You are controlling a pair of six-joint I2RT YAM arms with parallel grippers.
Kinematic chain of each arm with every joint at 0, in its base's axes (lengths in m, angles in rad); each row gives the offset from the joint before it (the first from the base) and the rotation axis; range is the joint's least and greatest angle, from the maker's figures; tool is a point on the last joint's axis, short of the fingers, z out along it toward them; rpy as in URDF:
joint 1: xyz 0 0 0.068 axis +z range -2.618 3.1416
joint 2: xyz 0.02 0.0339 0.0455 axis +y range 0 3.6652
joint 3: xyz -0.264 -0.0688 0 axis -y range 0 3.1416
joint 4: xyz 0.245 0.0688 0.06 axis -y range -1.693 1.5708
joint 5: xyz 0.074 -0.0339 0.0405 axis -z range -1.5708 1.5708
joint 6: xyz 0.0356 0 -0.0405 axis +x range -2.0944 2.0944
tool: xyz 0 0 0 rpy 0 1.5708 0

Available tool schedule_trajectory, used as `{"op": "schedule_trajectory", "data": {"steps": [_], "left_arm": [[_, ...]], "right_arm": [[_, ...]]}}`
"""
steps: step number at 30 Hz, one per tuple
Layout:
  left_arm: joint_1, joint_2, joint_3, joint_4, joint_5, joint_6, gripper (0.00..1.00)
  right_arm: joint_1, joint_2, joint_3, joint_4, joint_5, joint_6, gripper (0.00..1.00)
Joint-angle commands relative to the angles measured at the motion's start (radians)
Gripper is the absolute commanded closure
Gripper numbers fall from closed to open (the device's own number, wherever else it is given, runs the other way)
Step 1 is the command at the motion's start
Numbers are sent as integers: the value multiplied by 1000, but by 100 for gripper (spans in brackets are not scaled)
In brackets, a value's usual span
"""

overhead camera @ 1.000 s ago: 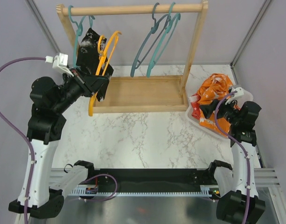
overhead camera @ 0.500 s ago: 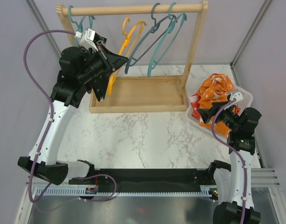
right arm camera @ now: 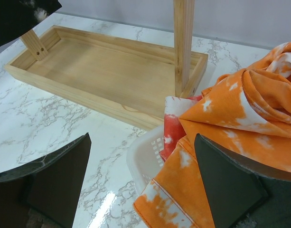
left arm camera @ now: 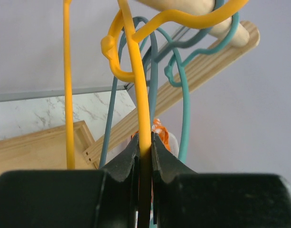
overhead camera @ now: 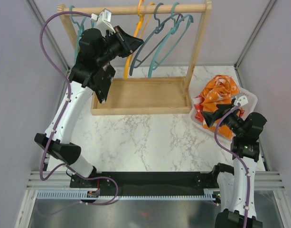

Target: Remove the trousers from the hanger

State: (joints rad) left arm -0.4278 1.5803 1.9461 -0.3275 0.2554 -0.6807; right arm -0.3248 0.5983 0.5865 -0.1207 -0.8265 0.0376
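While left gripper (left arm camera: 145,142) stayed out of basket area, clenched on yellow hanger (left arm camera: 136,85), hanger's hook sat over wooden rail (overhead camera: 192,8); teal hangers (left arm camera: 184,109) crowded just beside. Right gripper (right arm camera: 141,152) gaped, holding nothing, near white basket (overhead camera: 250,98). Orange trousers (right arm camera: 240,109) lay over red trousers (right arm camera: 173,128) inside basket, just ahead of its fingers. Black trousers (right arm camera: 22,12) hung at rack's far end.

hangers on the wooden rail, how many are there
4 visible: an orange hanger clamped in the left gripper, a grey-blue hanger and a teal hanger right of it, and a second teal hanger at the rail's left end, where more may be hidden.
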Motion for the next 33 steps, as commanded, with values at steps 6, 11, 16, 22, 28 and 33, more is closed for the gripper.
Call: {"op": "schedule_trajectory", "data": {"steps": [6, 11, 16, 22, 28, 33], "left_arm": [[-5, 87, 155, 21, -44, 9, 98], [-6, 93, 123, 7, -48, 7, 98], [-6, 69, 74, 4, -54, 16, 88], [-5, -3, 34, -34, -70, 67, 52], [-5, -101, 11, -111, -79, 145, 28], [-3, -195, 2, -218, -143, 240, 22]], "right_arm": [[-3, -25, -7, 44, -28, 1, 2], [-3, -31, -14, 53, -29, 7, 2], [-3, -34, -14, 55, -31, 10, 2], [-3, -37, -16, 58, -31, 12, 2], [-3, -40, -19, 61, -33, 15, 2], [-3, -46, -20, 64, -33, 16, 2]]}}
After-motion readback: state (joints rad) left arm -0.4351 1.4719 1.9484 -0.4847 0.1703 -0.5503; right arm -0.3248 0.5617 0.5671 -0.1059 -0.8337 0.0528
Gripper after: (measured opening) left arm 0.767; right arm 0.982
